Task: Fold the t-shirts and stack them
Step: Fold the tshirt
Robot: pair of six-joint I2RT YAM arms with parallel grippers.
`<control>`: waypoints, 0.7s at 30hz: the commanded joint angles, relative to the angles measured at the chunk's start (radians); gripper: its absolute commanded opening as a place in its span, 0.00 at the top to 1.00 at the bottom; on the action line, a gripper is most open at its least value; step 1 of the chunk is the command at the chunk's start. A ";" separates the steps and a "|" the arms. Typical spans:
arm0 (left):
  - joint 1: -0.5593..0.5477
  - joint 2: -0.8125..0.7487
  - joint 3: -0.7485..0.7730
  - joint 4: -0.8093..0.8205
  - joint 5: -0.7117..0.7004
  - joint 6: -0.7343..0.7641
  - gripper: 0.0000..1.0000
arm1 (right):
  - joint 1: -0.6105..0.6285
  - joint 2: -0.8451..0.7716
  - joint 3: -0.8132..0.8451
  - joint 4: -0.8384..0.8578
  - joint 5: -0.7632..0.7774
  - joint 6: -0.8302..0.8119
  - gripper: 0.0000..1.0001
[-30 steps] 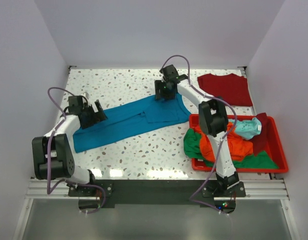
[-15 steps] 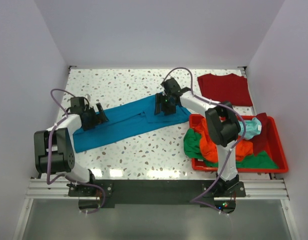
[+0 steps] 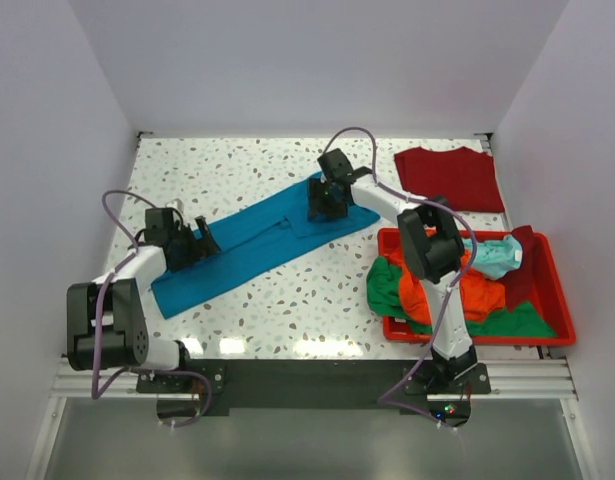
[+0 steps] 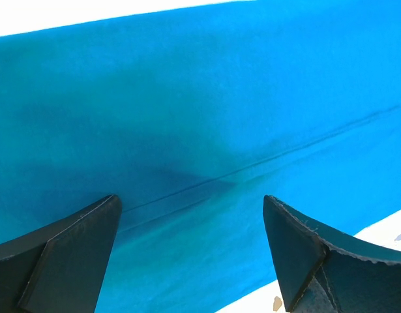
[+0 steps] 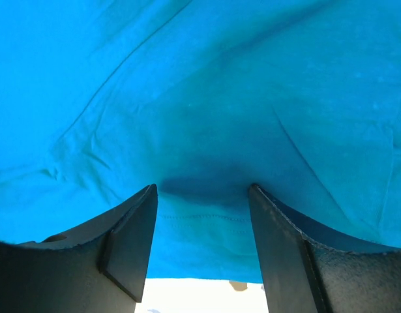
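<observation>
Well, from up above, the blue shirt lies flat on the speckled table, folded into a long strip that slants from near-left to far-right. The left claw sits low over the near-left part of the blue shirt. The right claw sits low over its far-right end. Just to the right of the blue shirt is a red bin. In the bin are an orange shirt, a green shirt that hangs over the side closest to the blue shirt, and a pale aqua shirt. Farther right of the blue shirt and toward the back, a dark red shirt lies flat on the table by itself.

Next, the left arm's own camera. The blue shirt fills almost the whole picture, with a thin seam line running across it. The left claw is spread wide, and its two black fingers are far apart with only flat cloth showing between them. It grips nothing. A bit of white table peeks out past the shirt's edge.

Last, the right arm's own camera. The blue shirt is a little wrinkled here, and its stitched hem runs between the two black fingers. The right claw is part way spread, close over the cloth, with a dark shadow at its tips. I see no cloth pinched in it. A strip of table shows below the hem.
</observation>
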 commanded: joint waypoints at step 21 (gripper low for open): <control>-0.266 -0.259 -0.206 -0.128 0.002 -0.254 0.04 | -0.078 0.387 0.600 -0.250 0.090 -0.104 0.33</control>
